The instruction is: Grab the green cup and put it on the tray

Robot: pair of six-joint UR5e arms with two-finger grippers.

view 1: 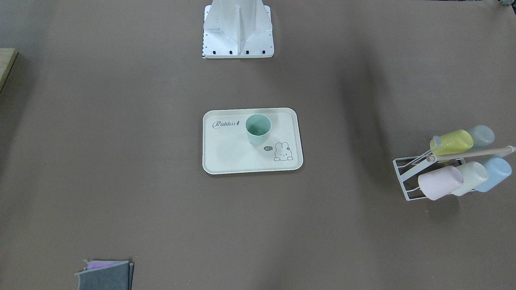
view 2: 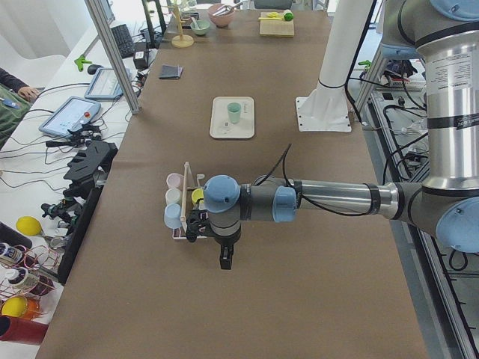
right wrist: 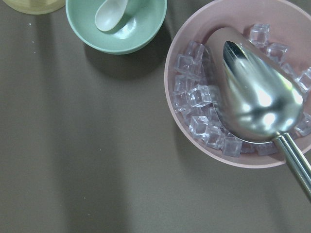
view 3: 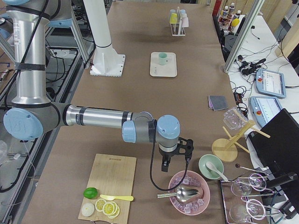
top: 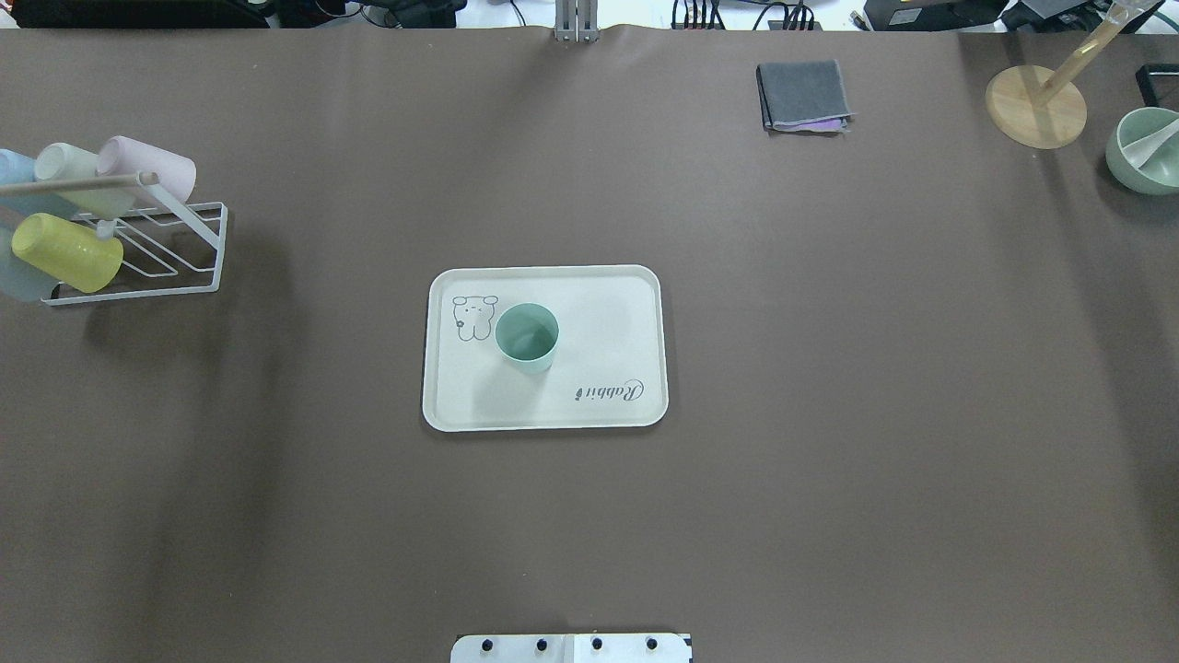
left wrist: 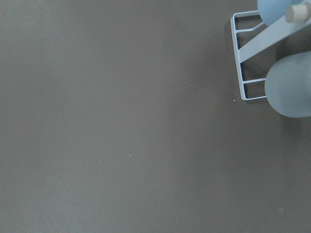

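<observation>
On the tray (view 1: 229,155) we find the green cup (view 1: 258,129) upright; placement looks complete. Left claw (view 2: 225,262) and right claw (view 3: 166,167) hang well apart from it, opening not discernible; we judge no further move necessary.

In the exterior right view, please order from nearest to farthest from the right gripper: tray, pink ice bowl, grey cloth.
From the right gripper:
1. pink ice bowl, just beside it, near end.
2. grey cloth, farther along, operators' side.
3. tray, farthest, mid-table.
</observation>
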